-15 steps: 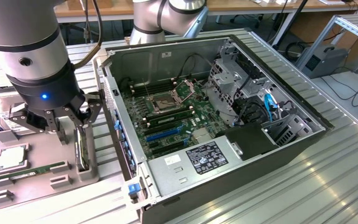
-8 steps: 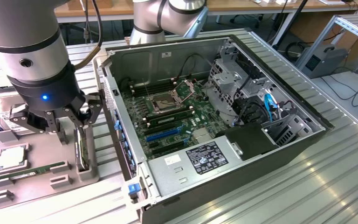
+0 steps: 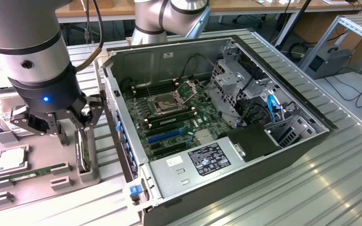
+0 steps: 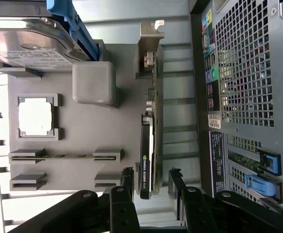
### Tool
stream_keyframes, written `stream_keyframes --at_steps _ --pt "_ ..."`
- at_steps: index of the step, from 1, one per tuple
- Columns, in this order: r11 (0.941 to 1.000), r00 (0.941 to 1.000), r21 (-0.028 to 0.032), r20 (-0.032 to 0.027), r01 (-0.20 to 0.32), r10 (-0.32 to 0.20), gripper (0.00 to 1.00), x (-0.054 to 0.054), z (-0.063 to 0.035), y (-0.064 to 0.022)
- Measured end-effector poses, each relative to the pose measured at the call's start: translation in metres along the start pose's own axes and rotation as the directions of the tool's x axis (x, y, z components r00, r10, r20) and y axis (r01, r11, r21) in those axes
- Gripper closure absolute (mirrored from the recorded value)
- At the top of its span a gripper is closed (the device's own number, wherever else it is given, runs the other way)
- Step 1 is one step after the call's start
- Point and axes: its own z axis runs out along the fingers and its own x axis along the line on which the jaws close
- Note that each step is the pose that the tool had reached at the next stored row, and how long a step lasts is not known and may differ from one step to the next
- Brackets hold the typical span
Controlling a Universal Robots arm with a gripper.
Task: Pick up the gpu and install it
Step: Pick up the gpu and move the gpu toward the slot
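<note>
Two fingers (image 4: 128, 177) of my gripper (image 4: 151, 180) spread wide, one each side of the gpu (image 4: 149, 145), w/ gaps, not gripping. It stands on edge in grey tray (image 4: 83, 131), silver bracket (image 4: 150, 36) at far end. Further on tray: mem stick (image 4: 63, 157), CPU (image 4: 35, 116), hard drive (image 4: 29, 48). PC case (image 4: 243, 63) open, just beside tray, on exterior view's right.

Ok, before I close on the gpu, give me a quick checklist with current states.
1. Are the fingers open: ok.
2. One of the fingers on each side of the gpu in the wrist view: ok.
3. The gpu standing on edge in the gray tray: ok.
4. The fingers low enough for a firm grip: cannot tell.
5. The hard drive apart from the fingers: ok.
6. The blue slot on the motherboard empty: ok.
</note>
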Motion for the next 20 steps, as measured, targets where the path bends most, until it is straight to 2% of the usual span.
stream_keyframes --at_steps 8,13,20 --pt "1.0 1.0 0.0091 0.0007 0.0 0.0 0.58 0.0001 0.0026 -0.0001" --pt "0.9998 1.0 0.0214 0.0016 0.001 -0.001 0.58 0.0001 0.0047 -0.0001" --pt "0.9991 1.0 0.0424 0.003 0.001 -0.001 0.58 -0.0018 0.0072 0.0"
